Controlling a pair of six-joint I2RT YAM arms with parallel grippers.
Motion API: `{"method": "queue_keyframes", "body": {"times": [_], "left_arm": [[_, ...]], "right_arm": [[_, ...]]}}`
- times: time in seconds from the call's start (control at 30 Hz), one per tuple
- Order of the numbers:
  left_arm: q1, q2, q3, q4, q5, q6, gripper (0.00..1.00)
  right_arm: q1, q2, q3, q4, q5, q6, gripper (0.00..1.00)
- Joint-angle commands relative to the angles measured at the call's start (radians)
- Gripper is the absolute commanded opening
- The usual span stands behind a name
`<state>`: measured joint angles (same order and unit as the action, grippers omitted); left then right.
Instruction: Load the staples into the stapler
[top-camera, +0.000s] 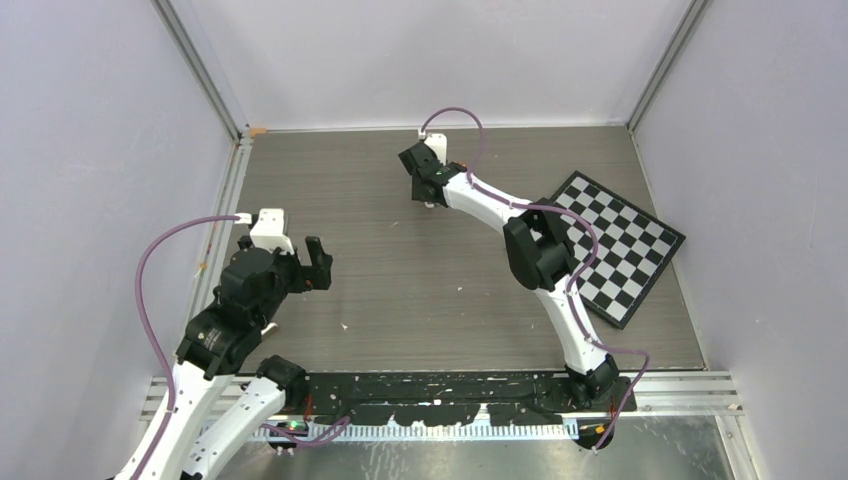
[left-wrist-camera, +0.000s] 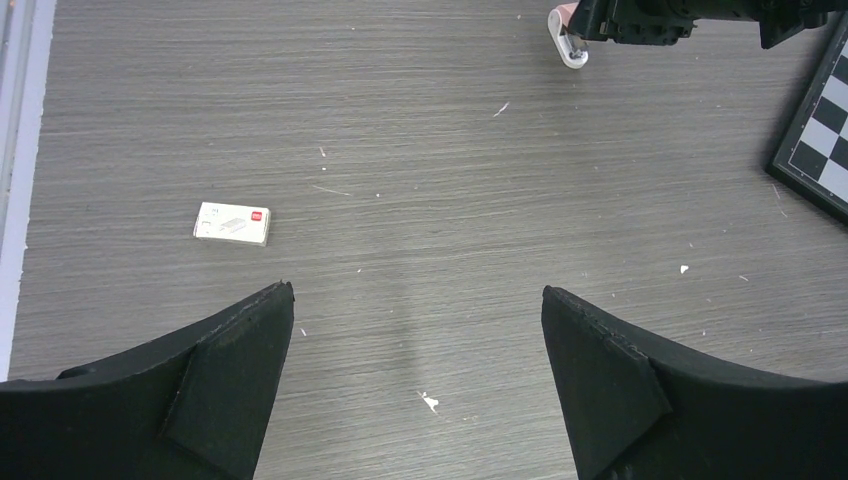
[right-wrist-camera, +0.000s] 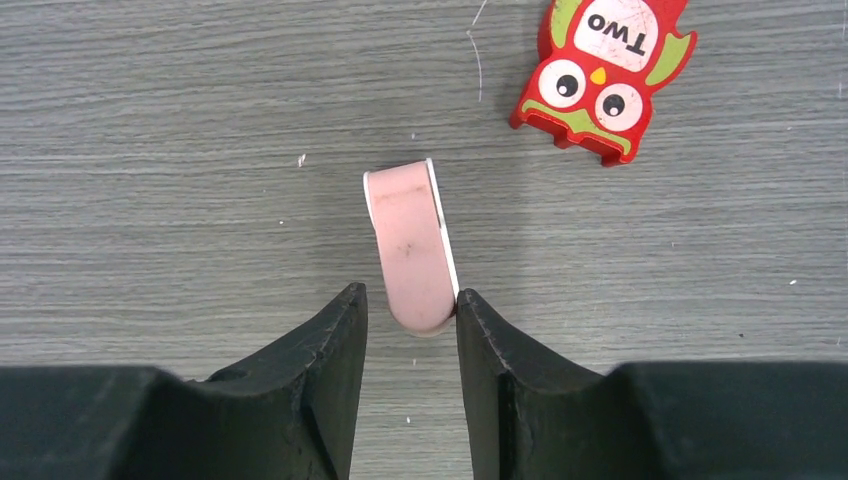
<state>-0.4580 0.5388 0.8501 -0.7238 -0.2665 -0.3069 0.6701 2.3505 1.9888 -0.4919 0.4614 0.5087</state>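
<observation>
Top view: the left arm sits folded at the near left of the grey wood-grain table (top-camera: 400, 290), elbow bent. Its left gripper (top-camera: 305, 268) is held above the surface and points toward the middle. The right arm reaches long to the far middle, wrist tipped down, with the right gripper (top-camera: 430, 192) at the tabletop. A black-and-white chequered board (top-camera: 620, 245) lies to its right.

Left wrist view: we note the left gripper (left-wrist-camera: 416, 292) spread wide with nothing between its fingers. A small white card-like box with a red mark (left-wrist-camera: 232, 223) lies flat ahead, to the left.

Right wrist view: the right gripper (right-wrist-camera: 410, 293) is narrow and straddles the rounded near end of a short pink-and-white piece (right-wrist-camera: 410, 240). The view-right finger (right-wrist-camera: 490, 340) touches its side; a thin gap shows at the other finger. A red owl-shaped block lettered "Two" (right-wrist-camera: 600, 75) lies apart, beyond. The pink-and-white piece looks like the stapler, and the small white box with the red mark looks like the staples.
</observation>
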Motion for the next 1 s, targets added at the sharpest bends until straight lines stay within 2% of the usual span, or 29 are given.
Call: {"method": "queue_keyframes", "body": {"times": [0.0, 0.27, 0.57, 0.73, 0.97], "left_arm": [[-0.003, -0.005, 0.011, 0.019, -0.015, -0.003, 0.95], [-0.004, -0.008, 0.007, 0.023, -0.005, -0.001, 0.95], [-0.003, -0.002, 0.009, 0.023, 0.011, -0.007, 0.93], [-0.003, 0.018, 0.017, 0.016, 0.03, -0.053, 0.88], [-0.003, 0.058, -0.008, 0.074, 0.201, -0.22, 0.79]], "right_arm": [[-0.009, 0.0, 0.048, 0.028, -0.021, -0.034, 0.44], [-0.025, -0.002, 0.048, 0.013, -0.064, -0.059, 0.43], [-0.024, -0.075, 0.005, 0.003, -0.09, -0.116, 0.23], [-0.025, -0.233, -0.148, 0.028, -0.124, -0.129, 0.22], [-0.026, -0.535, -0.459, 0.088, -0.13, -0.097, 0.21]]}}
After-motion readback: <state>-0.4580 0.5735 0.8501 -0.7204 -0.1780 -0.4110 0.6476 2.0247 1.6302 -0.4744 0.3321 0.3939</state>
